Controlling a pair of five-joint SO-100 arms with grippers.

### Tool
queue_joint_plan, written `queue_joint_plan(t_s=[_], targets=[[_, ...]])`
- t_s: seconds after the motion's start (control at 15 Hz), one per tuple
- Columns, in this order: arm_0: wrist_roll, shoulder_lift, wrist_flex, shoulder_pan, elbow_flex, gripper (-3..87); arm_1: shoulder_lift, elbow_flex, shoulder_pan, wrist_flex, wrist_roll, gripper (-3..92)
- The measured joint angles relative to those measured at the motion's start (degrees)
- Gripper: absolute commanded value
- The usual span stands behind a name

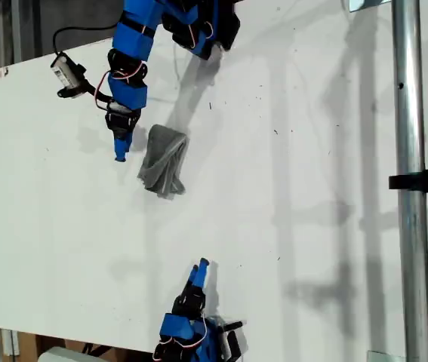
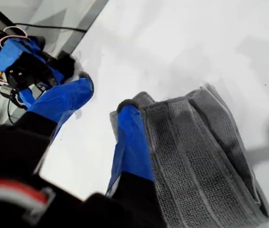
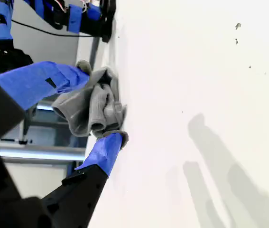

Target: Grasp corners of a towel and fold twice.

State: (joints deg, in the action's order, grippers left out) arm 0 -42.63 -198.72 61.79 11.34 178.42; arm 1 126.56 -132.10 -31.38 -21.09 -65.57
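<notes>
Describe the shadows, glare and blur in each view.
Exterior view: even light, soft overlapping arm shadows across the table, towel sharp. First wrist view: my first gripper slightly blurred up close, towel ribs crisp. Second wrist view: table washed out to near white with faint grey shadows, my second gripper soft-edged.

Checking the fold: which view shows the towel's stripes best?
The first wrist view: the towel fills its lower right, stripes and layers clear. The exterior view shows it small and crumpled; the second wrist view, close and bunched.
</notes>
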Motion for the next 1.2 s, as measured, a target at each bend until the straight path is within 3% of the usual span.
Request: queue_joint_plan(t_s=[0.13, 0.2, 0.4, 0.6, 0.8, 1.0, 1.07, 1.2], targets=[[-0.5, 0.0, -0.5, 0.0, 0.0, 17.5, 8.4, -1.6, -1.1, -5.1, 0.0, 11.7], [-1.6, 0.0, -0.6, 0.1, 0.0, 15.7, 13.4, -2.5, -1.2, -11.1, 0.0, 0.0], [-7.5, 0.0, -0.6, 0.6, 0.0, 12.1, 28.8, -7.1, 1.3, -30.5, -1.0, -0.2], [-16.0, 0.0, -0.4, -1.6, 0.0, 12.0, 46.4, -14.9, 5.2, -51.6, -6.9, -0.2], [-29.4, 0.0, 1.5, -6.1, 0.0, 12.0, 60.0, -23.0, 9.8, -63.5, -12.7, -0.2], [-54.8, 0.0, 11.1, -5.9, 0.0, 12.2, 61.9, -31.0, 13.4, -63.8, -20.4, 5.3], [-55.5, 0.0, 11.8, -5.7, 0.0, 12.0, 61.7, -33.4, 14.2, -63.7, -22.7, 8.9], [-35.8, 0.0, 12.0, -5.7, 0.0, 12.0, 62.0, -33.7, 17.4, -63.8, -24.6, 8.9]])
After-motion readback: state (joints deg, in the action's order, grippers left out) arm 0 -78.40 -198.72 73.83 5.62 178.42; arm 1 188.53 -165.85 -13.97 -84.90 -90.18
